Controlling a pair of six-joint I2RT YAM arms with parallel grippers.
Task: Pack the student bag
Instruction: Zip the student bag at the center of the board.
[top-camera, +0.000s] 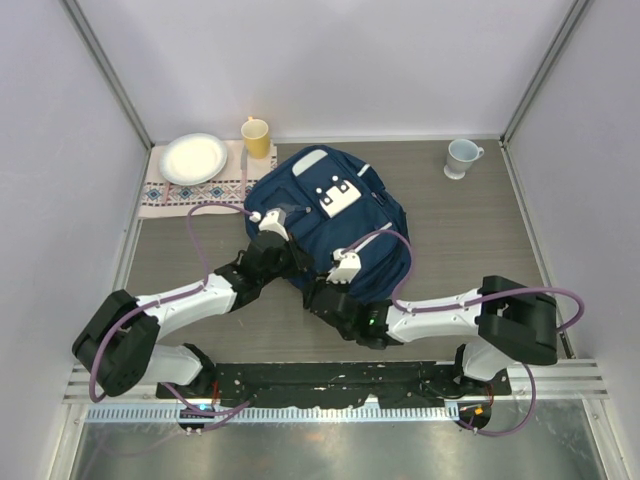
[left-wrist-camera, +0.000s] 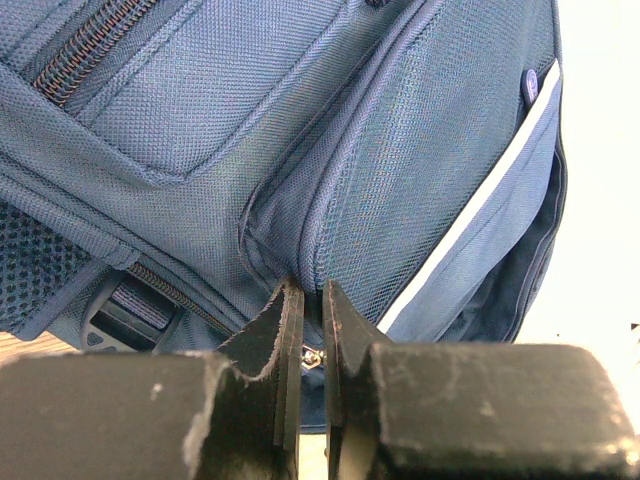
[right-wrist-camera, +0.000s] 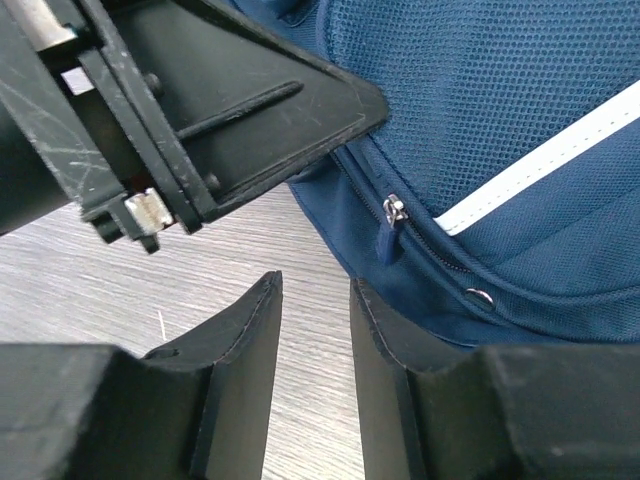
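Observation:
The navy student bag (top-camera: 335, 210) lies flat mid-table, its white buckled flap (top-camera: 335, 196) facing up. My left gripper (top-camera: 285, 222) rests on the bag's left side. In the left wrist view its jaws (left-wrist-camera: 308, 288) are nearly closed on a fold of fabric at the seam of a side pocket with a white stripe (left-wrist-camera: 480, 205). My right gripper (top-camera: 322, 287) is at the bag's near edge. In the right wrist view it is open and empty (right-wrist-camera: 315, 283) just above the table, short of a zipper pull with a blue tab (right-wrist-camera: 390, 228).
A white plate (top-camera: 193, 157) on a patterned placemat (top-camera: 160, 196) and a yellow cup (top-camera: 256, 136) stand at the back left. A white mug (top-camera: 461, 157) stands at the back right. The left arm's wrist (right-wrist-camera: 180, 110) hangs close above my right gripper.

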